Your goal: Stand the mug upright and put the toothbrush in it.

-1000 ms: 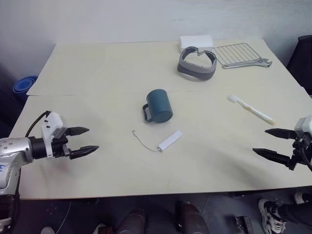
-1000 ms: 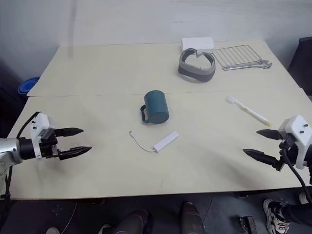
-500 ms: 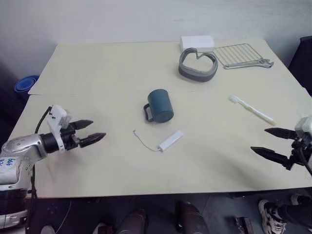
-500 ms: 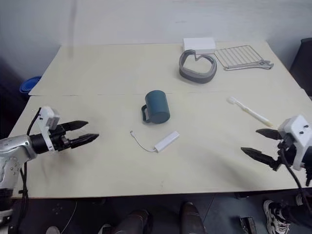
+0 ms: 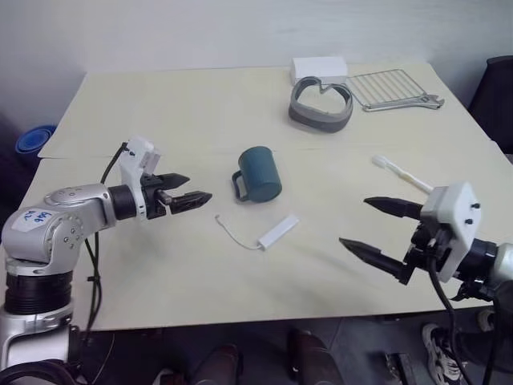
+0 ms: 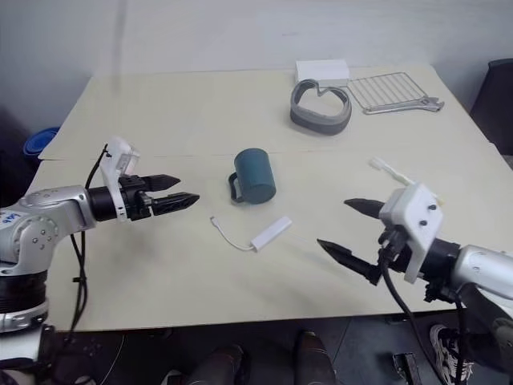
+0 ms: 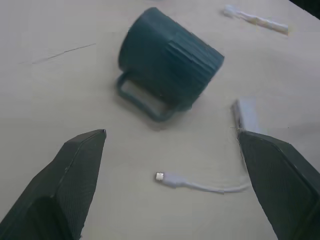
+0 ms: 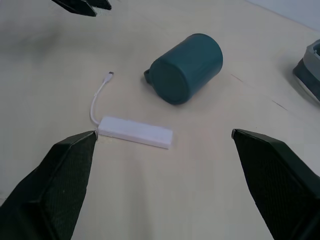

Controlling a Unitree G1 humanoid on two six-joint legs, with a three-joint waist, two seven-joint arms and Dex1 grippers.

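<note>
Lying on its side mid-counter, the mug (image 5: 258, 173) is not yet upright, the toothbrush (image 5: 398, 172) rests untouched toward the counter's right edge, and both the left hand (image 5: 183, 197) and right hand (image 5: 371, 231) hover wide and empty, so nothing is done.

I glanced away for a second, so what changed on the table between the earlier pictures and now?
Both arms swung inward toward the mug: the left gripper from the table's left edge, the right gripper from the right edge. Jaws stayed open; nothing was grasped. The mug still lies on its side, and the toothbrush and white bar lie where they were.
</note>
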